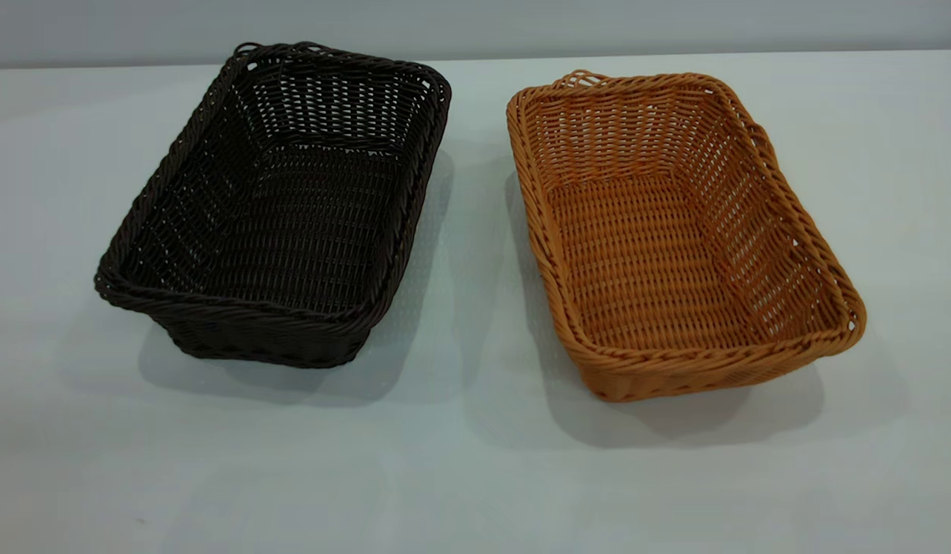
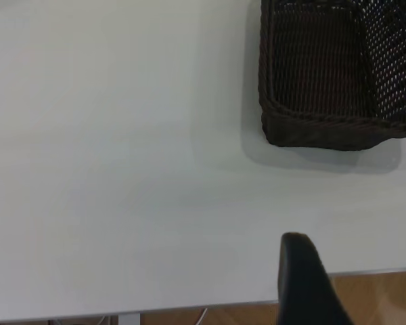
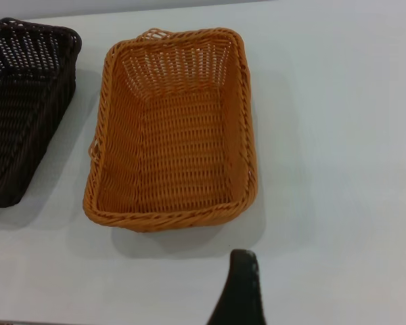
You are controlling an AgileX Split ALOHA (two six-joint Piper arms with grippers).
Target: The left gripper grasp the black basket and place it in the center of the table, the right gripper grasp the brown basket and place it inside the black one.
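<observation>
The black basket (image 1: 279, 208) stands on the white table (image 1: 460, 462), left of the middle and empty. Beside it on the right, apart by a narrow strip of table, stands the brown basket (image 1: 668, 238), also empty. Neither gripper appears in the exterior view. In the left wrist view my left gripper (image 2: 357, 271) is open over the table's near edge, short of the black basket (image 2: 325, 88) and holding nothing. In the right wrist view only a black tip of my right gripper (image 3: 242, 288) shows, above the table a little short of the brown basket (image 3: 172, 135).
White tabletop stretches in front of both baskets and to either side. A grey wall (image 1: 475, 23) runs behind the table's far edge. The table's near edge (image 2: 189, 308) and a wooden floor below it show in the left wrist view.
</observation>
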